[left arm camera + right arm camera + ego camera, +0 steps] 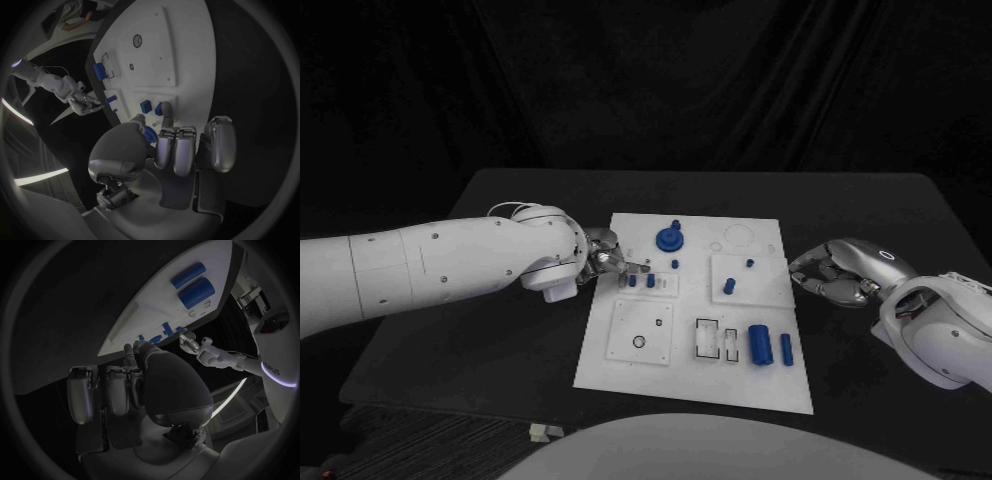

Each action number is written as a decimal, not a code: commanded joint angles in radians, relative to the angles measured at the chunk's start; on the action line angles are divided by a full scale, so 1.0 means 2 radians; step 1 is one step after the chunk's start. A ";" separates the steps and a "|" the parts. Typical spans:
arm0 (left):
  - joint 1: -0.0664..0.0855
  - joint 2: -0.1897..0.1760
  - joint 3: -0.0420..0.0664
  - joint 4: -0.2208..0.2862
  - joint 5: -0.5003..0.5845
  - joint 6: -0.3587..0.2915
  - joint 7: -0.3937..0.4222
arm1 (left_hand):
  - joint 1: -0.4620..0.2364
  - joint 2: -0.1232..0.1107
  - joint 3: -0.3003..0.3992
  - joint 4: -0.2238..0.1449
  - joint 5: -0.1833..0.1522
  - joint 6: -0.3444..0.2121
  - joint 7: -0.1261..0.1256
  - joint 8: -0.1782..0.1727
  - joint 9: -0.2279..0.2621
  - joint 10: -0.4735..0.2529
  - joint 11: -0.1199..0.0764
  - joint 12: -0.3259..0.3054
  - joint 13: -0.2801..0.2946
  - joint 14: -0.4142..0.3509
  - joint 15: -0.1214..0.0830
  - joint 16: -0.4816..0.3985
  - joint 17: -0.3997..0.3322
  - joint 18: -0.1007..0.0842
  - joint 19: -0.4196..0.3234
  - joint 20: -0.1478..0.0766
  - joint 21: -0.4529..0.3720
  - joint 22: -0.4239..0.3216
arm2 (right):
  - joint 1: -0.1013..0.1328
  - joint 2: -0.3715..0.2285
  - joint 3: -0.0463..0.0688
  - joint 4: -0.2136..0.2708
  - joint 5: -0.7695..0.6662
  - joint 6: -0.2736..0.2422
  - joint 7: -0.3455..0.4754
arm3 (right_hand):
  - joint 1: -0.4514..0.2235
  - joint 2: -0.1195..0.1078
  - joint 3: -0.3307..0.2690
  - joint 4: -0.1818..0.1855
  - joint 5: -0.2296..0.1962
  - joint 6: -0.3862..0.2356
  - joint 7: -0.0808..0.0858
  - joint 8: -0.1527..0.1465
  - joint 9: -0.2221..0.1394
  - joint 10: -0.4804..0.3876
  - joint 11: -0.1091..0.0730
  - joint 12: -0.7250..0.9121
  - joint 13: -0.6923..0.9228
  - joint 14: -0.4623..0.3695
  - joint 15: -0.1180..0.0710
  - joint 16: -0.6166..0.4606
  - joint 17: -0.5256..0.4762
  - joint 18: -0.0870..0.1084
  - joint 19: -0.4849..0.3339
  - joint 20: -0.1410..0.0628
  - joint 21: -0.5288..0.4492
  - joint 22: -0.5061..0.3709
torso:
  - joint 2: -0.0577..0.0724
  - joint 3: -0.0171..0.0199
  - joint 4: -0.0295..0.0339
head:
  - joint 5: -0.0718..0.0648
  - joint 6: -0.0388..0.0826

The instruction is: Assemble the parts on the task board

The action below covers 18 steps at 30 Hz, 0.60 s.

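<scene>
Item: task board (678, 385), white, mid-desk (473, 340). Left hand (606, 262) at the board's left edge, fingers curled, holding nothing, beside two seated pegs (642, 282). Right hand (831, 272) just off the board's right edge, fingers curled in on nothing. Handling (judgement): keep a part upright, align over its socket, press straight.

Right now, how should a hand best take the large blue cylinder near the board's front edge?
Judging by its pose, pinch the large blue cylinder across its rounded sides at mid-length, from above. It lies flat, with a thinner blue cylinder close beside it, so a low sideways approach looks crowded.
</scene>
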 commanded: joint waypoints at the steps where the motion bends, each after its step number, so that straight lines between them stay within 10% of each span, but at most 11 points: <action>1: 0.004 -0.006 0.000 0.007 0.004 -0.016 0.004 | 0.008 -0.001 -0.008 -0.001 0.000 -0.003 -0.002 0.008 0.009 0.054 -0.002 -0.002 0.132 0.052 0.000 0.001 0.132 0.004 -0.001 -0.002 0.002 0.102 | -0.001 -0.001 0.000 0.002 -0.001 -0.005 -0.008 | 0.003 -0.002 0.003 0.001 0.002 0.004 -0.001 -0.003 0.000 0.052 0.003 0.001 0.132 0.051 0.003 -0.001 0.127 -0.007 0.050 0.005 -0.003 0.130 | 0.000 0.0003 -0.0005 | 0.000 0.000; 9: 0.041 -0.010 0.001 0.012 -0.028 -0.063 0.079 | 0.038 -0.020 -0.031 -0.009 -0.001 -0.022 0.000 0.014 0.022 0.054 -0.001 -0.002 0.132 0.052 0.000 0.001 0.132 0.004 -0.001 -0.003 0.002 0.102 | -0.001 -0.004 0.000 0.004 -0.001 -0.012 -0.007 | 0.003 -0.002 0.004 0.000 0.002 0.004 -0.001 -0.003 -0.001 0.052 0.003 0.001 0.132 0.051 0.003 -0.001 0.127 -0.007 0.050 0.005 -0.003 0.130 | 0.001 -0.0006 0.0002 | -0.004 0.000; 13: 0.057 -0.002 0.001 0.004 -0.112 -0.097 0.197 | 0.080 -0.026 -0.038 -0.022 -0.001 -0.052 0.008 0.004 0.021 0.054 0.006 -0.002 0.132 0.052 0.006 0.001 0.132 0.000 0.007 0.001 0.012 0.106 | -0.001 -0.003 0.000 0.004 -0.001 -0.014 -0.007 | 0.003 -0.002 0.004 0.000 0.002 0.004 -0.001 -0.003 -0.001 0.052 0.003 0.001 0.132 0.051 0.003 -0.001 0.127 -0.007 0.050 0.005 -0.003 0.130 | 0.001 0.0001 -0.0016 | -0.003 0.000; 18: 0.063 0.025 0.000 -0.023 -0.224 -0.129 0.329 | 0.155 -0.030 -0.036 -0.031 -0.001 -0.082 0.011 -0.034 -0.008 -0.189 0.012 -0.259 -0.001 0.052 0.013 0.001 0.132 -0.007 0.029 0.009 0.040 0.115 | -0.001 -0.005 0.000 0.006 -0.001 -0.019 -0.003 | 0.003 -0.002 0.004 0.000 0.002 0.004 -0.001 -0.003 -0.001 0.052 0.003 0.001 0.132 0.051 0.003 0.000 0.127 -0.007 0.051 0.005 -0.003 0.130 | 0.005 -0.0011 -0.0021 | -0.006 0.000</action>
